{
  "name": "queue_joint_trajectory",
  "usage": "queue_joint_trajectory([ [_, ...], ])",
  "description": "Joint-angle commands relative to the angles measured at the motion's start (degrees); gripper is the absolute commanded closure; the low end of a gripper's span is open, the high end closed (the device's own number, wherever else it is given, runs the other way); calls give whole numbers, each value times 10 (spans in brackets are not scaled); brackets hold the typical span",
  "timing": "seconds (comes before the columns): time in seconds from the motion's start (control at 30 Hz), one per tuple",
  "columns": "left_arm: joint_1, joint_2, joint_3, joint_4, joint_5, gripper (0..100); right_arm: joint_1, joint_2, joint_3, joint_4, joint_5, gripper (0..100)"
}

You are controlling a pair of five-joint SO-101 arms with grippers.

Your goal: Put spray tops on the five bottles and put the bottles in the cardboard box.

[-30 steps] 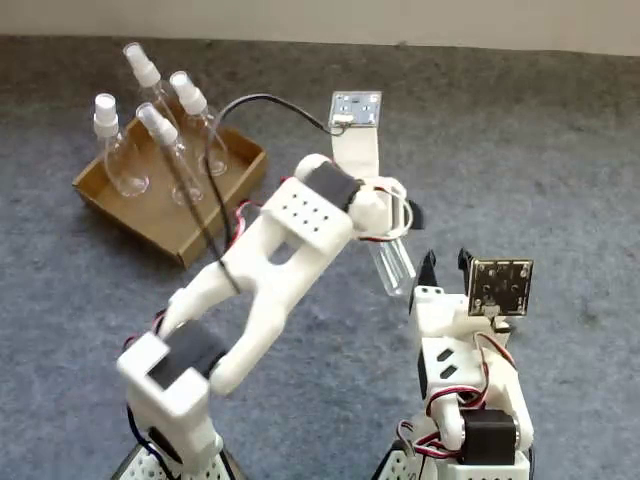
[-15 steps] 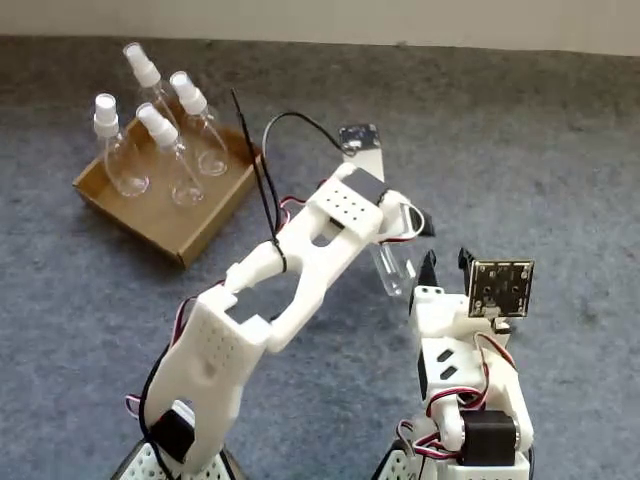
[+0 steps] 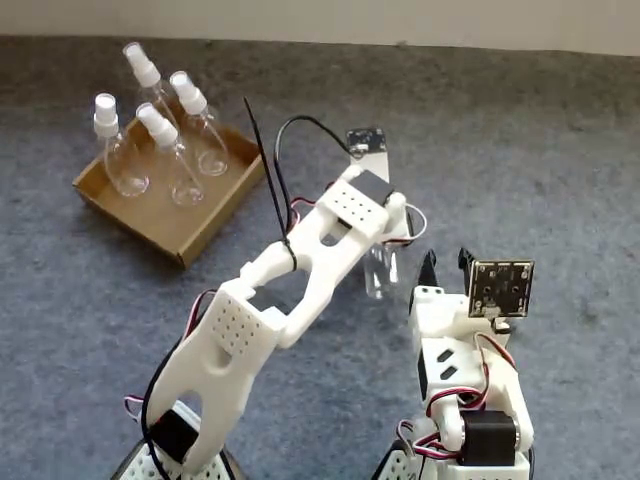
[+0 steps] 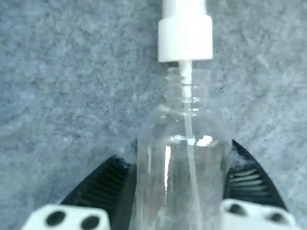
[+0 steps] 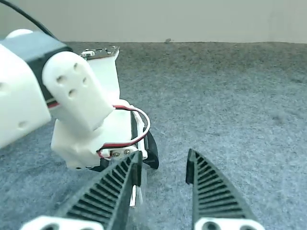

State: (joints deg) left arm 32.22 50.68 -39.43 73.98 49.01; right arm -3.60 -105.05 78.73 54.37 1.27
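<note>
**Item: fifth bottle** [image 3: 380, 274]. Clear plastic, near the middle of the tabletop [image 3: 520, 130], well apart from the cardboard box [image 3: 130, 219]. You cannot tell whether its base rests on the surface.

**Item: spray top** [image 4: 185, 31]. White. Its dip tube runs down inside the bottle, but the collar sits clear of the neck with bare thread showing, so judge it not yet screwed home.

**Item: left gripper** [image 4: 178, 182]. Jaws pinching the fifth bottle around the middle of its body, one black pad on either side.

**Item: right gripper** [image 5: 164, 160]. Jaws spread and holding nothing, just beside the left gripper and pointing past it.

**Item: four capped bottles** [image 3: 205, 140]. They stand close together in the cardboard box, leaving free floor mainly at its near corner.

**Hazards, for your attention:**
- The loose top may tip or lift out if you swing the bottle towards the box before seating it.
- If you close the right jaws off-centre on the collar, expect cross-threading or a bent tube.
- The bottle wall is smooth. Twisting the top could spin the bottle in your left grip.
- The two grippers sit very near each other, so a careless approach risks knocking the bottle loose.
- On placing, you may topple the crowded bottles.
</note>
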Motion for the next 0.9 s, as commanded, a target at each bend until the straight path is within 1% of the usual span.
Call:
queue_joint_trajectory([
  [0.0,-8,0,-20,27,-70,899,7,-3,-6,-18,8,860],
  [0.1,-16,-1,-20,59,-77,909,7,-3,-6,-18,8,860],
  [0.13,-22,-2,-20,72,-90,909,7,-3,-6,-18,8,860],
  [0.47,-80,-9,-21,160,-302,909,7,-3,-5,-18,8,860],
  [0.67,-80,-56,-20,236,-390,923,7,-3,-5,-18,8,860],
  [0.77,-94,-65,-17,245,-440,965,7,-3,-5,-18,8,860],
  [0.87,-115,-65,-17,251,-481,963,7,-3,-5,-18,8,860],
])
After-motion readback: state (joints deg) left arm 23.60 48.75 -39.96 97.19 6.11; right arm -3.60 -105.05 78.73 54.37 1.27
